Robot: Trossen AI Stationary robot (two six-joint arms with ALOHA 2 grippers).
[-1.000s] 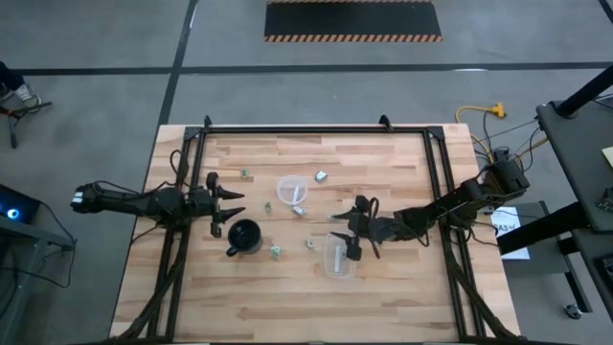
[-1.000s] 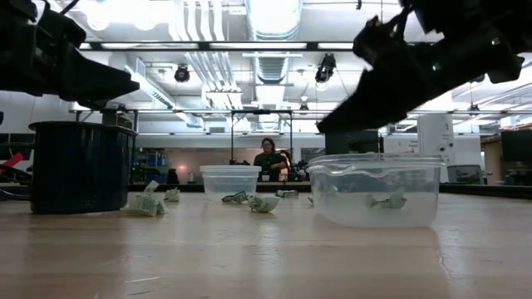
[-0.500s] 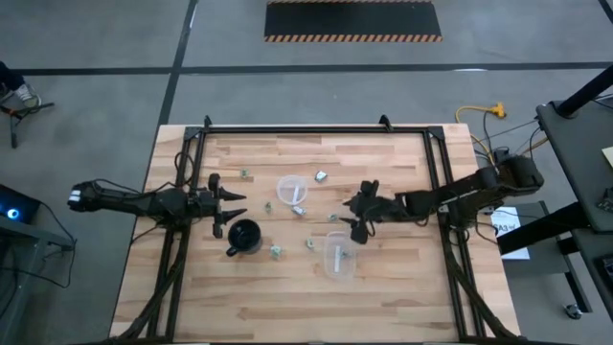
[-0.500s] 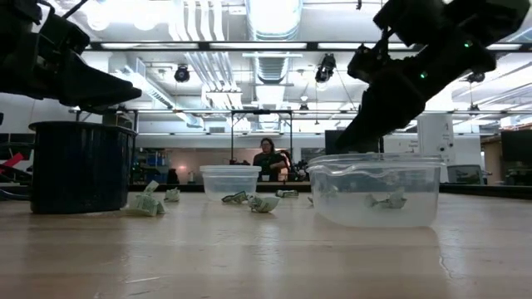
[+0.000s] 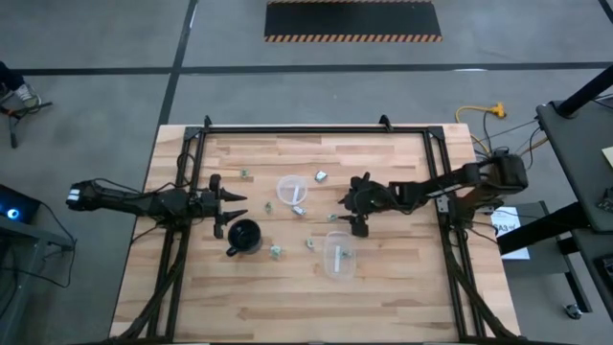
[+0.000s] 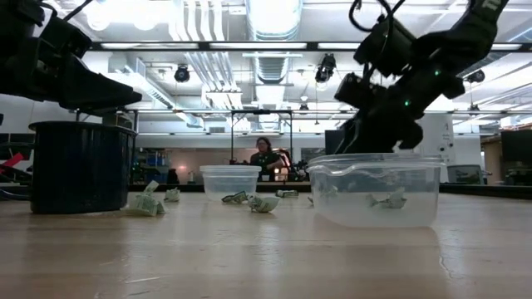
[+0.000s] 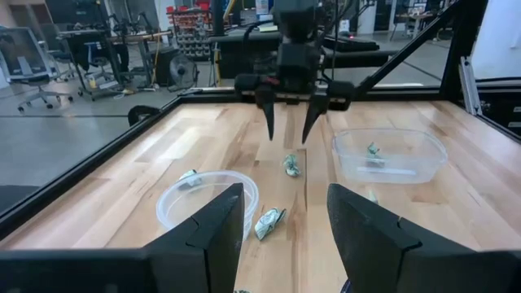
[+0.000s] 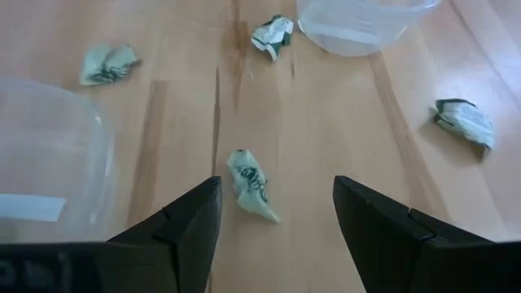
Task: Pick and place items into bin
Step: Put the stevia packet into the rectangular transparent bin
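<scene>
Bench [image 5: 383,278]: wood top, black frame rails down both sides.

Right arm reaches in over mid-bench. Right end effector [image 5: 352,213] hangs above the bench, fingers partly open, nothing between them. In its wrist view one crumpled piece [image 8: 251,185] lies on the bench right between the fingertips, not touched. The rectangular bin [image 5: 339,256] sits just beside that end effector, toward the bench's front edge; a piece [image 6: 386,200] is already inside it, low view. The round tub [image 5: 292,190] lies off to the end effector's side, toward the left arm. A piece [image 8: 273,34] lies just in front of the tub ahead of the fingers, with more pieces either side of them [image 8: 109,63] [image 8: 464,120].

Left arm waits near the left rail. Left end effector [image 5: 231,206] is partly open, empty, pointing across at the right arm. The black mug [image 5: 245,236] stands just beside it, toward the front edge. Ahead of its fingers: a loose piece, the tub, then a piece [image 7: 269,223] against the tub's rim, another [image 7: 291,165] further on.

More loose pieces: one near the back [image 5: 322,176], one beside the mug [image 5: 276,252].
</scene>
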